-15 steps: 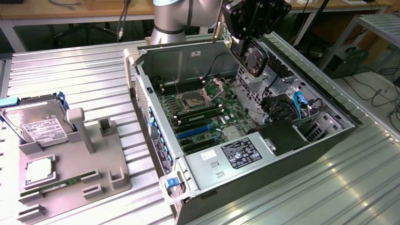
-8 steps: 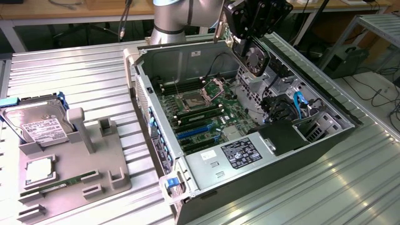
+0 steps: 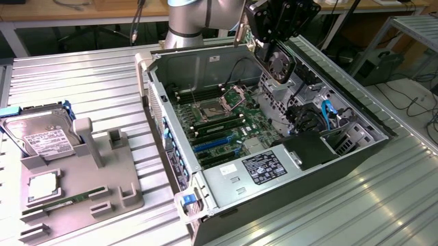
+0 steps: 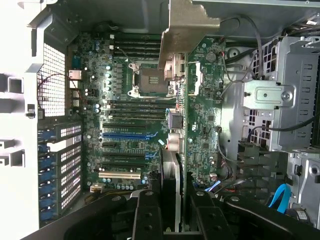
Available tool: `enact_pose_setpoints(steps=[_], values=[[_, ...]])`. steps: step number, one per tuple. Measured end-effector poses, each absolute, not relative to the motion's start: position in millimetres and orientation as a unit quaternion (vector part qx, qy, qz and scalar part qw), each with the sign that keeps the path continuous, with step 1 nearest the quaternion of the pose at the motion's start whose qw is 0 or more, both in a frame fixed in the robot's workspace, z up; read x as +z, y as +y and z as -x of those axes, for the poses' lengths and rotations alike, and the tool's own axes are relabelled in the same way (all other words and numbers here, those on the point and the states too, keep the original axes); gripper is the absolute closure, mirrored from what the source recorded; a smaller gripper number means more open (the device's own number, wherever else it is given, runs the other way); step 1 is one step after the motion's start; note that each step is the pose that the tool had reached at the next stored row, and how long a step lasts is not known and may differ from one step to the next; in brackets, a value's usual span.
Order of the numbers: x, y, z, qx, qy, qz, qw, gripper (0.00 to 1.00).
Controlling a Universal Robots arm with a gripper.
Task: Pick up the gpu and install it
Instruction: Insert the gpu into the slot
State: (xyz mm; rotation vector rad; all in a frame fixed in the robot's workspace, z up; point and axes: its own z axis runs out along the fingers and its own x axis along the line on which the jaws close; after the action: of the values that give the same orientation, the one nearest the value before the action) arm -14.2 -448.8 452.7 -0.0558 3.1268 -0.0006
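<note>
The black gripper (image 4: 172,220) is clamped on the dark, fan-cooled gpu card (image 3: 277,60), holding it on edge above the open grey computer case (image 3: 362,169), whose blue motherboard slots (image 3: 213,146) lie below, toward the exterior view's left.

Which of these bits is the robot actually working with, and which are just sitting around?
In the job: gpu, held in the fingers over the open computer case; motherboard inside it.
Lying about: hard drive, memory stick, processor chip, all on the grey holder.
</note>
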Motion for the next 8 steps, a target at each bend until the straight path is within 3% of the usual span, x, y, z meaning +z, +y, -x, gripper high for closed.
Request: enact_pose_setpoints(steps=[8], values=[[452.8, -448.7, 14.3, 0.000, 0.999, 0.039, 0.007, 0.72]])
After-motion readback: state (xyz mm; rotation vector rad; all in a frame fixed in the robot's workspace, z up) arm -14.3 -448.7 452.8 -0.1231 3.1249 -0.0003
